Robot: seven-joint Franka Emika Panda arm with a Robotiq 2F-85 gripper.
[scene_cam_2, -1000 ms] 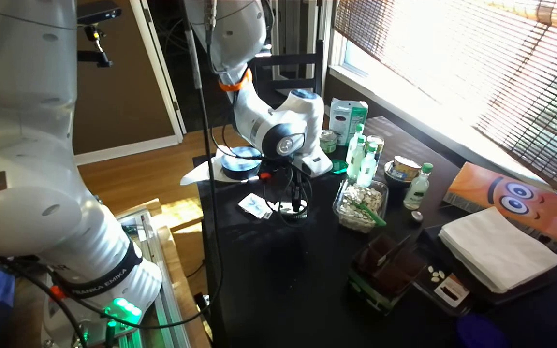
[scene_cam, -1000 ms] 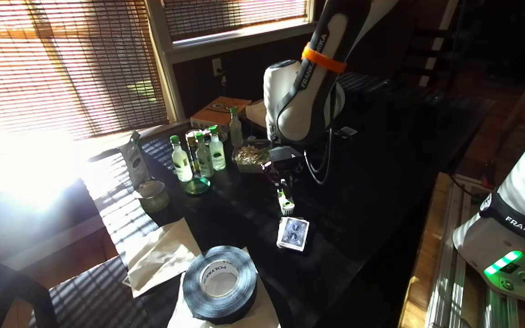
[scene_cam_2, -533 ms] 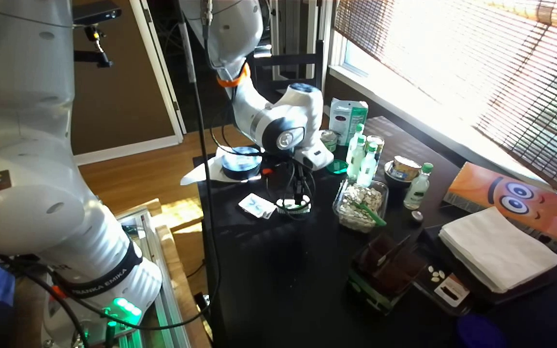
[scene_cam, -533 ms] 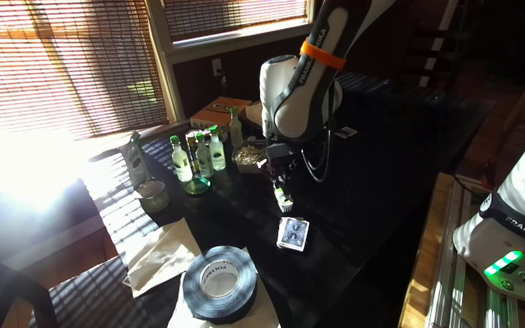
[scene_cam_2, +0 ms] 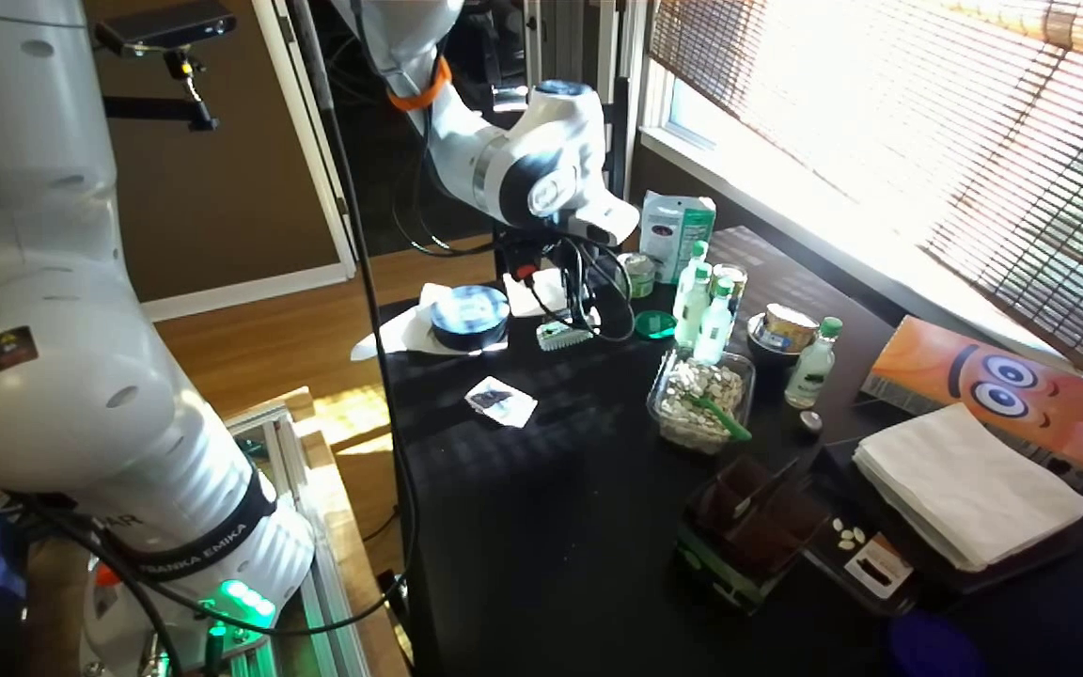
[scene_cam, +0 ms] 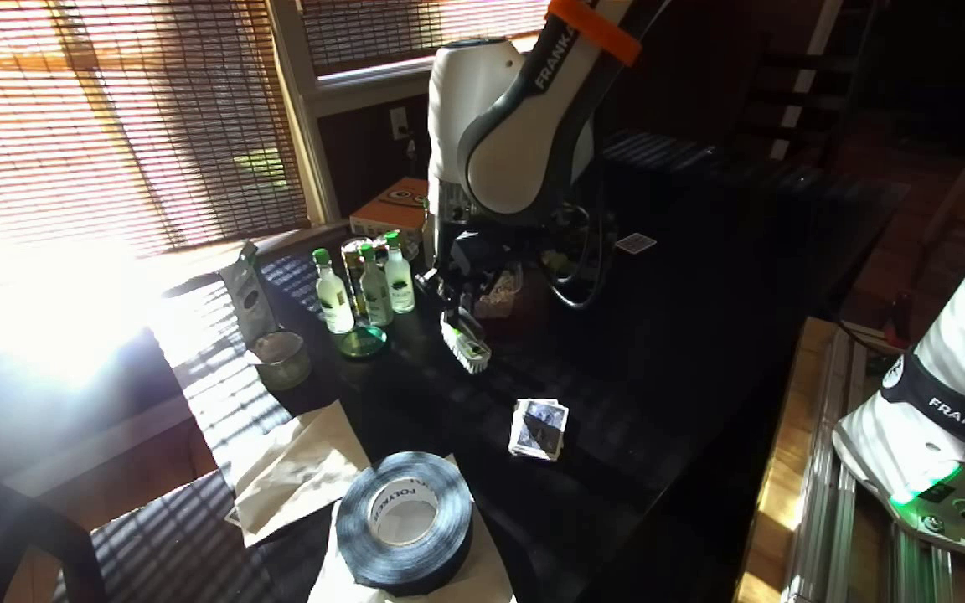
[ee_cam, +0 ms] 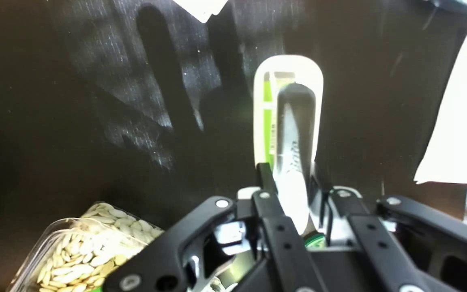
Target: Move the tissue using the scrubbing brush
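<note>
The scrubbing brush [scene_cam: 466, 347] is white with a green label and a dark handle. It shows in both exterior views [scene_cam_2: 565, 334] and, from above, in the wrist view [ee_cam: 297, 103]. My gripper [ee_cam: 292, 176] is shut on the brush's handle, with a finger on each side. It holds the brush above the black table, bristles down. The tissue [scene_cam: 302, 473], a creased off-white sheet, lies near the table edge, apart from the brush. In an exterior view the arm partly hides the tissue [scene_cam_2: 534, 293]. It shows at the right of the wrist view [ee_cam: 460, 113].
A tape roll [scene_cam: 405, 523] sits on another pale sheet beside the tissue. A card deck [scene_cam: 539, 430] lies near the brush. Green-capped bottles [scene_cam: 375, 293], a green lid [scene_cam: 363, 342], a can [scene_cam: 281, 360] and a seed tub [scene_cam_2: 701, 395] stand toward the window side.
My gripper has lifted with the brush and carried it away from the card deck, toward the tissue and the green lid. The tissue, deck and tape roll have not moved.
</note>
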